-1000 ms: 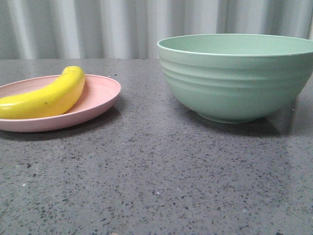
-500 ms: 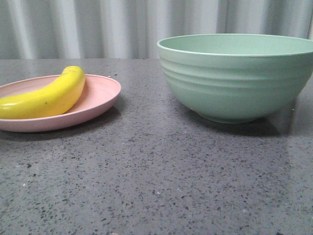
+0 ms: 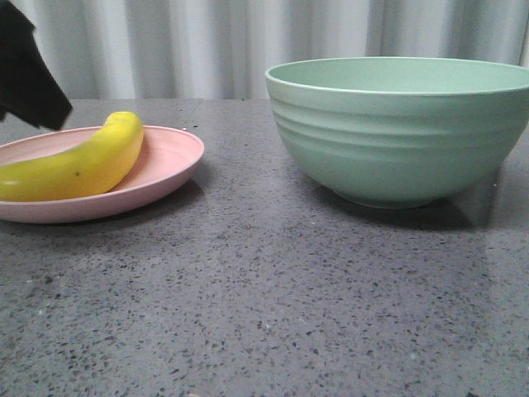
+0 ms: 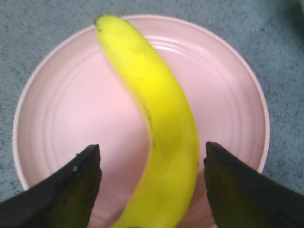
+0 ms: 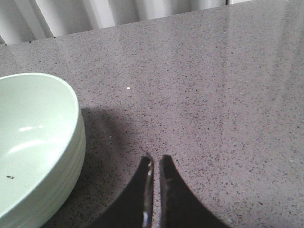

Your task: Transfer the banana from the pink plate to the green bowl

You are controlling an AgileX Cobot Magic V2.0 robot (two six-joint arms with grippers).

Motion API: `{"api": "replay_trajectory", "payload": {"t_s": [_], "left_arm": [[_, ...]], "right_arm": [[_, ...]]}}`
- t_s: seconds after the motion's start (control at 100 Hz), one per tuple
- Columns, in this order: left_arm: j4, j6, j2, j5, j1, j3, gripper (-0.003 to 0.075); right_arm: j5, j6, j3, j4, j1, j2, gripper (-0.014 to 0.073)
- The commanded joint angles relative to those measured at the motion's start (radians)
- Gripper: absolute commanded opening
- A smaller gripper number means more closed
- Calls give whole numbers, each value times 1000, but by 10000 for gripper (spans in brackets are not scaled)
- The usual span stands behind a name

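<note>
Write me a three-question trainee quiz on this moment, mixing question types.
1. True or false: the banana already lies in the green bowl.
2. Which pincer stands open on either side of the banana: A) left pincer B) right pincer?
3. Fill in: the banana rests on the pink ____.

Key
1. False; it lies on the pink plate.
2. A; the right pincer is shut, over bare table beside the bowl.
3. plate
</note>
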State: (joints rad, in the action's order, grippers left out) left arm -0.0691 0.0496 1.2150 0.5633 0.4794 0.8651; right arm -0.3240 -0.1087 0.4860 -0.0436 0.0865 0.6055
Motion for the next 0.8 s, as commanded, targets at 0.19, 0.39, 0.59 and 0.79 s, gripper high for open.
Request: {"api": "replay_trajectory", "payload": {"t_s": [0.19, 0.39, 0.59, 0.79], "left_arm": [[-10, 17, 120, 74, 25, 126, 430], [-10, 17, 169, 89, 25, 133, 430], [-10, 17, 204, 97, 25, 133, 430], [-10, 17, 221, 100, 25, 133, 365]], "right_arm": [[86, 2, 35, 1, 4, 9, -49], [77, 2, 35, 0, 4, 9, -49], [68, 2, 35, 0, 4, 9, -49], [71, 2, 35, 0, 4, 9, -49]]}}
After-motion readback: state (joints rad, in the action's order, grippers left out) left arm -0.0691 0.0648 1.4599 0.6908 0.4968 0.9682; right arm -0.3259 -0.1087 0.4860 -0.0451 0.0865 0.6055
